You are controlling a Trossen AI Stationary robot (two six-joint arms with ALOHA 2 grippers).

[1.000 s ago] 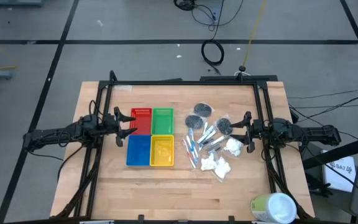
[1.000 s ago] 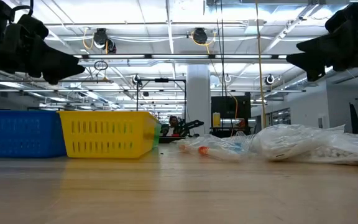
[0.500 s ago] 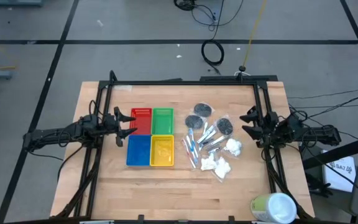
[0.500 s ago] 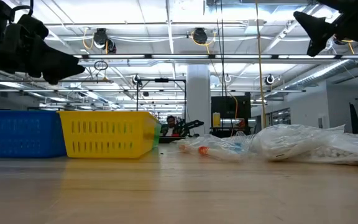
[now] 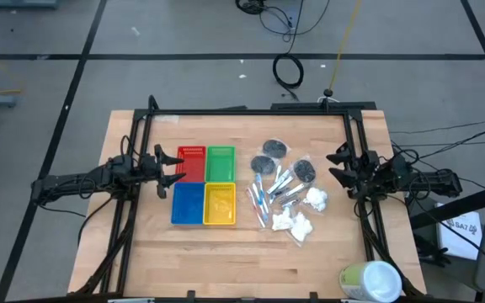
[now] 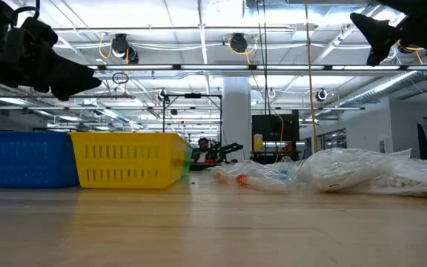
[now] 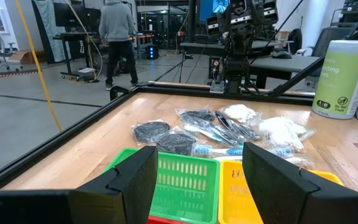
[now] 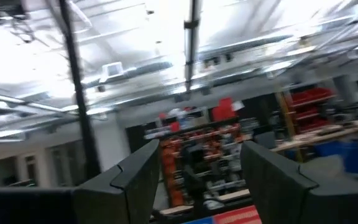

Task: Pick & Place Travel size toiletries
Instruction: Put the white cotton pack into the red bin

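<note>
The travel size toiletries [image 5: 283, 192] lie heaped on the counter [image 5: 226, 261], right of the four coloured trays [image 5: 204, 186]. The right tool [image 5: 337, 167] hangs open and empty beside them, tilted upward. The left tool [image 5: 173, 167] waits open by the red tray.

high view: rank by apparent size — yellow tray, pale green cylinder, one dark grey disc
1. Pale green cylinder, largest; partly cut off by the frame's bottom edge.
2. Yellow tray, somewhat smaller.
3. Dark grey disc, clearly smallest.
</note>
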